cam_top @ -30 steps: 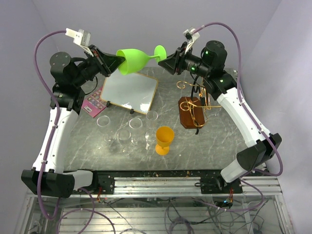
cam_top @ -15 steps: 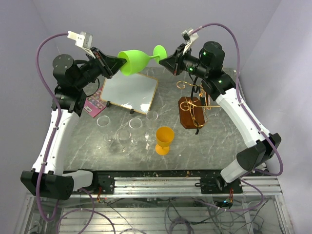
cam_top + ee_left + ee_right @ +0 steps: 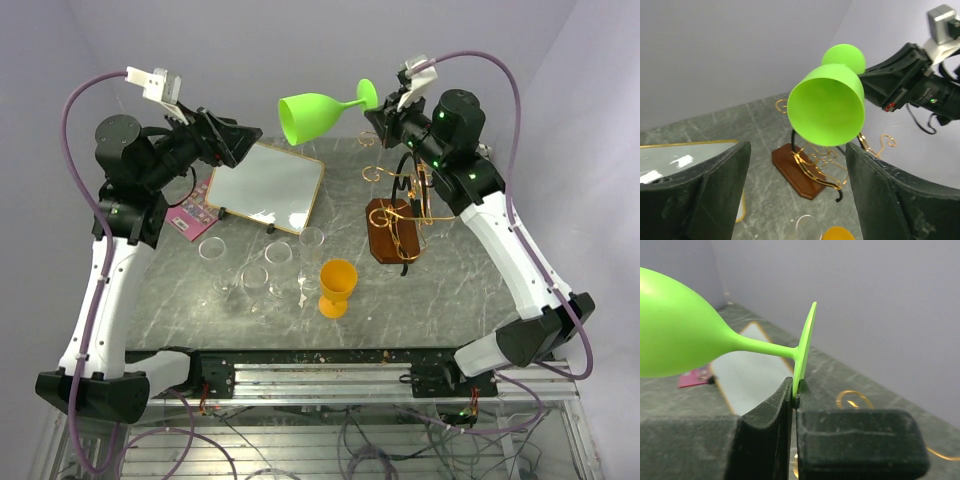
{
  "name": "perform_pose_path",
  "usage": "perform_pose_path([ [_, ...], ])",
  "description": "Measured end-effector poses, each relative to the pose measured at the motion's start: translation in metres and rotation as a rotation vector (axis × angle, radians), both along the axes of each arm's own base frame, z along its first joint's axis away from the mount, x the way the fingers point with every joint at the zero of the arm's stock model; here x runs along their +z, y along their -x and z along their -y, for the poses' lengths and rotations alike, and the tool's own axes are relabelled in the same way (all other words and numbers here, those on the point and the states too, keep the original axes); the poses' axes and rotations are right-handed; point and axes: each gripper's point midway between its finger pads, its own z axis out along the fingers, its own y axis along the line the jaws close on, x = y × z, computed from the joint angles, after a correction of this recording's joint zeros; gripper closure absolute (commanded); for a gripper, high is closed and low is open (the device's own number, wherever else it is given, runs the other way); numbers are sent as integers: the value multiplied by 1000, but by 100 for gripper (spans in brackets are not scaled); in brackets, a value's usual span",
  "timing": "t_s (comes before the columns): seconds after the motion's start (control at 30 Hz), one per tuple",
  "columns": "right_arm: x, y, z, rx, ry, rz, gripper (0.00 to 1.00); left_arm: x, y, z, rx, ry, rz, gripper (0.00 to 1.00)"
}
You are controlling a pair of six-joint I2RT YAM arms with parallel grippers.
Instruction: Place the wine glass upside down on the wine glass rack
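Note:
A bright green wine glass [image 3: 318, 112] hangs sideways in the air above the back of the table, bowl to the left, foot to the right. My right gripper [image 3: 377, 108] is shut on the rim of its foot [image 3: 805, 352], pinched between the two black fingers. My left gripper [image 3: 250, 140] stands open, apart from the bowl [image 3: 826, 105], with nothing between its fingers. The wine glass rack [image 3: 400, 220], gold wire on a dark brown wooden base [image 3: 800, 167], stands on the table below the right gripper.
A white framed board [image 3: 265, 187] lies at the back left beside a pink card [image 3: 187, 214]. Several clear glasses [image 3: 268, 265] and an orange goblet [image 3: 337, 287] stand in the middle of the grey marble table [image 3: 190, 310].
The left gripper has opened and let go of the bowl, drawing back to the left. The right gripper has closed on the foot and carried the glass right and slightly up.

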Motion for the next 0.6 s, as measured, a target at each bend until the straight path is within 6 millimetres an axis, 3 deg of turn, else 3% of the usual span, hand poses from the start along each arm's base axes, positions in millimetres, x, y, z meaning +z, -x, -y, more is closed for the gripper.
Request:
perform_pose_path([
  [0.17,5,-9,33,-140,145,106,100,4,2,-16,97,-84,35,10],
  [0.33,-2,-19,57,-236,330,172,100,-1,4,-32,180,-180,63,10],
  [0.6,-24,-39,73,-289,573,202,100,-18,1,-42,219,-293,65,12],
])
